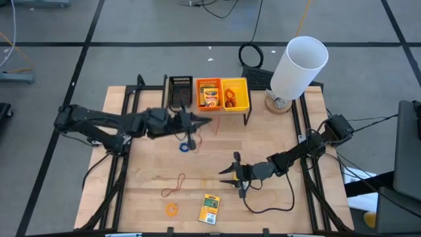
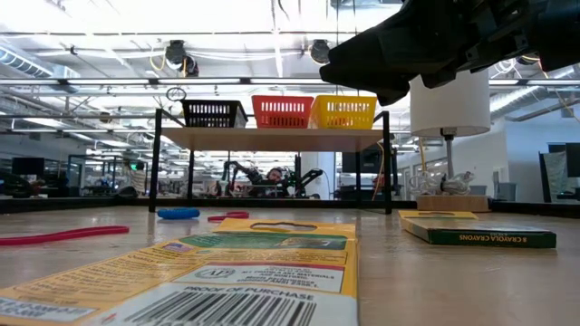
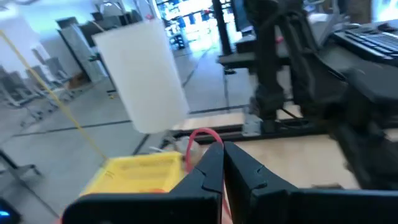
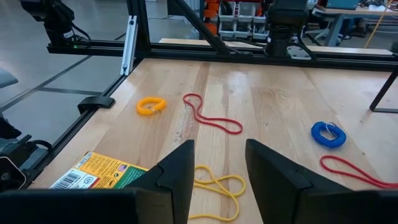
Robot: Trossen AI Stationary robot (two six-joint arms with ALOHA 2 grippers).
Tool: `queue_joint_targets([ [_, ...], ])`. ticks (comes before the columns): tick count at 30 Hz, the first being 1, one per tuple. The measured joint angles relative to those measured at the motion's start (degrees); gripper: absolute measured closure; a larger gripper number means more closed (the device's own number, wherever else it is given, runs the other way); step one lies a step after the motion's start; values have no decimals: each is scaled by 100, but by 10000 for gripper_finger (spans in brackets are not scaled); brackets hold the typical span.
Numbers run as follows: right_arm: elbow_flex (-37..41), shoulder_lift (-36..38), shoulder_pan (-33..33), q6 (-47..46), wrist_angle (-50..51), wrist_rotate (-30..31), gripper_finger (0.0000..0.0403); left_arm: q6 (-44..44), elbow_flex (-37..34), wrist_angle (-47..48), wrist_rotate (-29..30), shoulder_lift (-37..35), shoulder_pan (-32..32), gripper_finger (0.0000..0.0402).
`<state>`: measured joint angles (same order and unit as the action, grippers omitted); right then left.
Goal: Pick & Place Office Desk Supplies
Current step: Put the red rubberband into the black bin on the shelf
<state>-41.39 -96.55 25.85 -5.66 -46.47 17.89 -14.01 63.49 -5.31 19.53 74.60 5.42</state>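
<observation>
Left gripper: I am pinching a red rubber band between my closed fingers, up in the air just in front of the bin shelf.
Right gripper: I am hovering low over the front half of the table with my fingers parted and nothing between them; a yellow rubber band is lying on the wood just ahead of them.
Loose bands: a blue one is lying coiled near mid-table, a long red one is trailing toward the front, and a small orange one is sitting near the front edge.
Crayon pack: it is lying flat near the front edge, just beside the orange band.
Bins: a black bin, an orange bin and a yellow bin are standing side by side on a raised shelf at the back; the orange one is holding a pack.
Surface: a pale wooden table is sitting in a black metal frame.
White cylinder: it is standing on a round base at the back right corner.
Room: grey floor with dark lines and cables is surrounding the table; bright ceiling lights and workbenches are showing behind.
</observation>
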Motion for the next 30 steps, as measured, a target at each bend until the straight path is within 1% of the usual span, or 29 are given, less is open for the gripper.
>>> queue_joint_targets([
  [7,0,0,0,-29,3,-1,271,-359,1087,987,2,6,-470,402],
  [12,0,0,4,-42,4,0,271,-388,1615,1818,23,6,-835,402],
  [16,0,0,4,-115,4,-2,271,-383,1676,2342,334,-8,-1138,402],
  [18,0,0,4,-115,4,0,271,-352,1676,2627,400,-10,-1308,402],
  [24,0,0,4,-115,4,0,271,-89,1676,3355,408,1,-1814,402],
  [30,0,0,7,-117,6,0,271,-20,1676,3700,409,3,-2262,402],
])
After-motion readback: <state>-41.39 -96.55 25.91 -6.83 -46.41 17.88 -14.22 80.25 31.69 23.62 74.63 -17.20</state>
